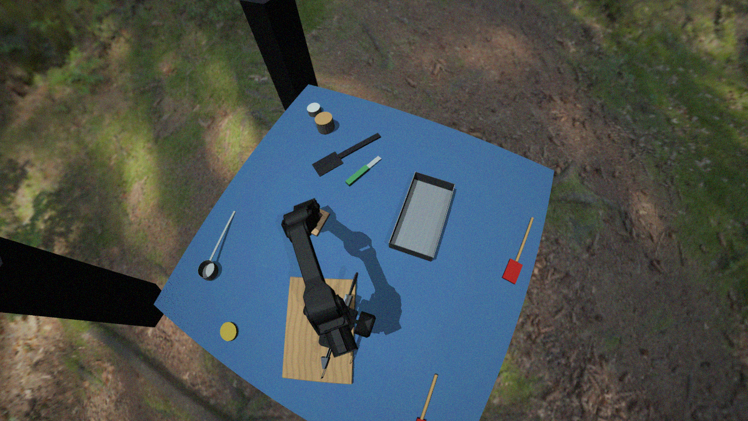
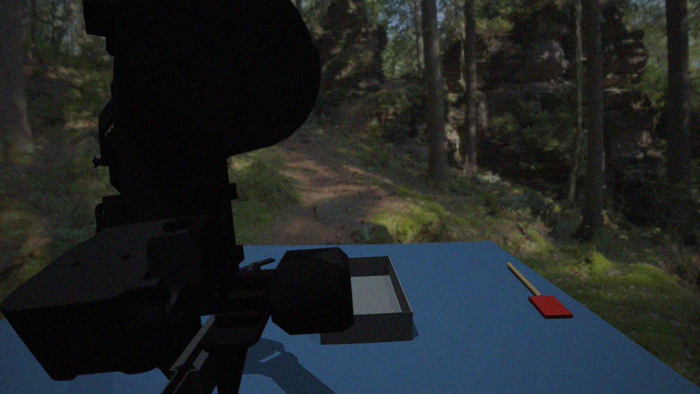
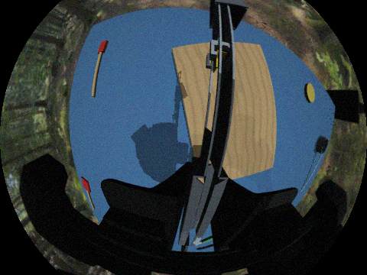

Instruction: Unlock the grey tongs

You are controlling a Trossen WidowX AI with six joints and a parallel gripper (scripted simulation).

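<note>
The grey tongs (image 1: 325, 362) (image 2: 197, 337) (image 3: 222, 114) are held above the wooden board (image 1: 300, 314) (image 3: 252, 114), their long arms close together. In the wrist view the hinge end with the lock is at the top and the tips end is at the bottom. My gripper (image 1: 349, 316) (image 2: 232, 367) (image 3: 197, 166) is shut on the tongs over the board's edge on the tin side. The arm hides much of them in the top view. I cannot tell their exact tilt or whether the lock is released. The roasting tin (image 1: 435, 181) (image 2: 372, 327) stands away from the board with nothing across it.
A red spatula (image 1: 512, 271) (image 2: 550, 307) (image 3: 86, 184) lies beyond the tin, another (image 3: 102, 46) beside the board. A yellow disc (image 1: 228, 330) (image 3: 310, 92) and a ladle (image 1: 208, 270) lie on the board's other side. A black spatula (image 1: 328, 163), green-handled tool (image 1: 357, 175) and jar (image 1: 324, 123) are farther back.
</note>
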